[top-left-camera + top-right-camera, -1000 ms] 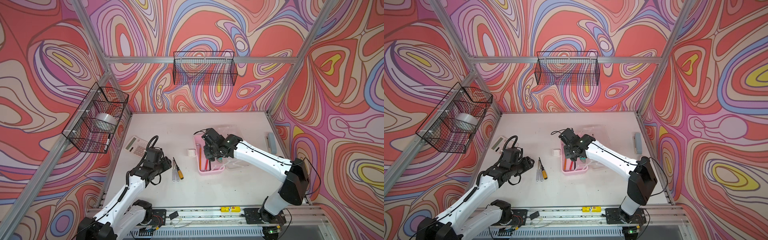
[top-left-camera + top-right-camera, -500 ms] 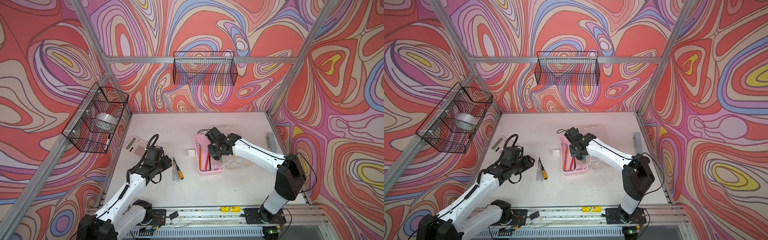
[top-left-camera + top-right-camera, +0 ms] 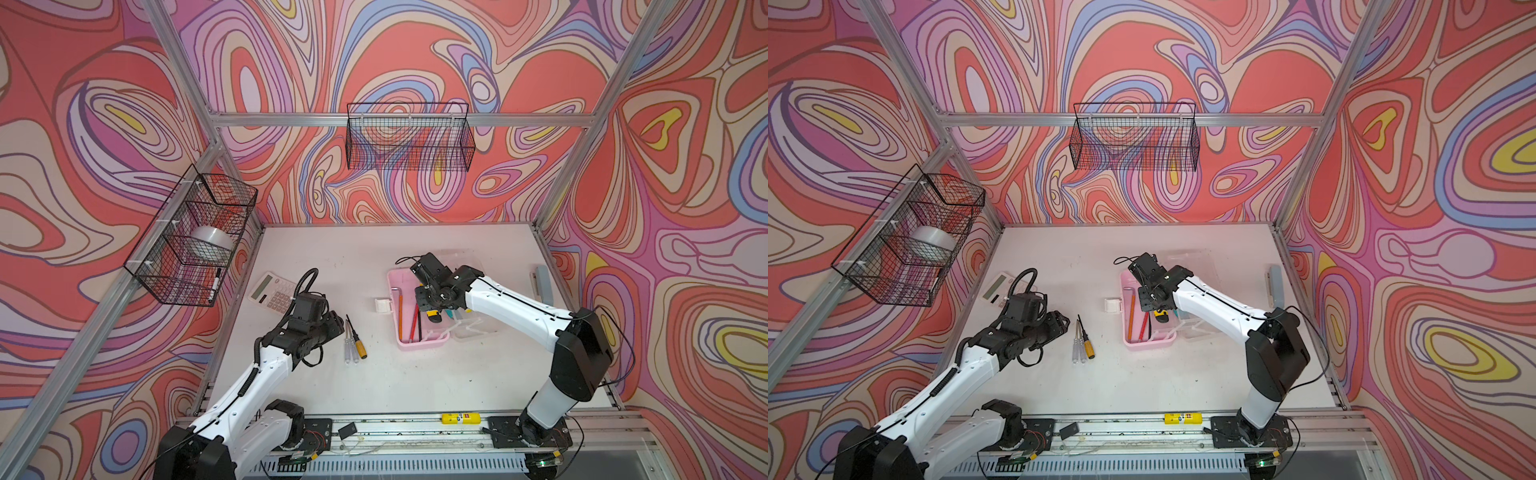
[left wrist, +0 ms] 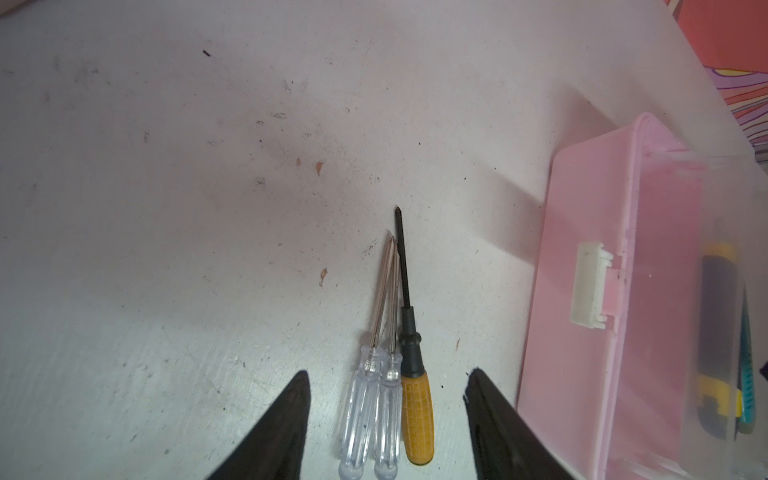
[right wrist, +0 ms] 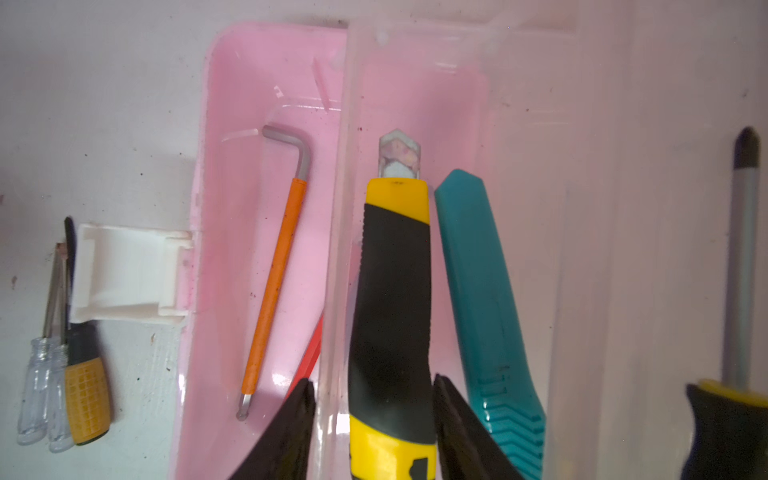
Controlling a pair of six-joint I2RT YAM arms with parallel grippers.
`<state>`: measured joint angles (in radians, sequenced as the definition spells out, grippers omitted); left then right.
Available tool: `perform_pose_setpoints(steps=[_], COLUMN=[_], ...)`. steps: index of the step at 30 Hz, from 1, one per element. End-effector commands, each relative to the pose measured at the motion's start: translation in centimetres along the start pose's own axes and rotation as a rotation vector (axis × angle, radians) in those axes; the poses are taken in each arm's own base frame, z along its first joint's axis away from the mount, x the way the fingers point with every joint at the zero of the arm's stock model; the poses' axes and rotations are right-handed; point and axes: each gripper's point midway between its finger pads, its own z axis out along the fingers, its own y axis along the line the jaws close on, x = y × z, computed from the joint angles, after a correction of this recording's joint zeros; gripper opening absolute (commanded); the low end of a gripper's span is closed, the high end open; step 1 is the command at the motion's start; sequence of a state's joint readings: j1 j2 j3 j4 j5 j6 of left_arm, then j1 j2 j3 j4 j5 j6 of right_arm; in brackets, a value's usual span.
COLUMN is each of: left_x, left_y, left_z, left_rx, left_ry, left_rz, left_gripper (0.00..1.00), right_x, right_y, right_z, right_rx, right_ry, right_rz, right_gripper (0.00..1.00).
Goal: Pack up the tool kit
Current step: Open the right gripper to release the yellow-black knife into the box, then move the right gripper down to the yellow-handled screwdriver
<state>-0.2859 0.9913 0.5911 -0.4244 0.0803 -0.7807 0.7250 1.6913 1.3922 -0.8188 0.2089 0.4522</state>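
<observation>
Right arm at the open tool kit, left arm over the loose screwdrivers.
I see the tool kit [image 3: 420, 341] lying open on the table [image 3: 374, 395], right of centre. My right gripper [image 5: 374, 378] straddles the yellow-black utility knife [image 5: 392, 291] beside the teal knife [image 5: 478, 270]. One finger stands clear, so the jaws look slack, though the view is tight. My left gripper [image 4: 387, 374] is spread wide above three screwdrivers [image 3: 353, 345] left of the box.

Tool kit box [image 5: 232, 166] pink; latch [image 5: 124, 270] white. Yellow-black knife [image 5: 395, 270]; teal knife [image 5: 478, 270]. Hex key [image 5: 276, 270] sleeve orange. Walls [image 3: 415, 54]: red, pink, lilac swirls. Surface [image 3: 374, 374] white.
</observation>
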Motion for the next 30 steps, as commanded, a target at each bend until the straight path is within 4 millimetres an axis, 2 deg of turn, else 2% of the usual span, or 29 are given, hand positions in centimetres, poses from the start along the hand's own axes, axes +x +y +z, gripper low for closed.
perform_pose_setpoints(steps=[1,8,13,22,30], left_x=[-1.1,-1.5,-1.8,0.4,2.8], left_y=[0.2,-1.2,-1.3,-0.4,0.8], left_z=[-0.2,0.3,-0.6,-2.7,-4.3], left_rx=[-0.034,-0.031,-0.015,0.004,-0.013], left_ry=[-0.028,0.032,0.005,0.045,0.053], left_rz=[0.024,0.063,0.055,0.065,0.108], left_gripper=[0.61,0.6,0.61,0.61,0.62], right_x=[-2.3,-2.9,-1.7,2.9,6.5], right_y=[2.1,7.4,10.7,15.0,17.4], right_z=[-2.2,-5.5,-6.9,-6.1,-2.9], right_rx=[-0.127,-0.265,-0.285,-0.306,-0.239], right_ry=[-0.067,-0.176,-0.204,-0.202,-0.142], right_rz=[0.017,-0.044,-0.104,-0.149,-0.214], right_gripper=[0.47,0.49,0.51,0.52,0.49])
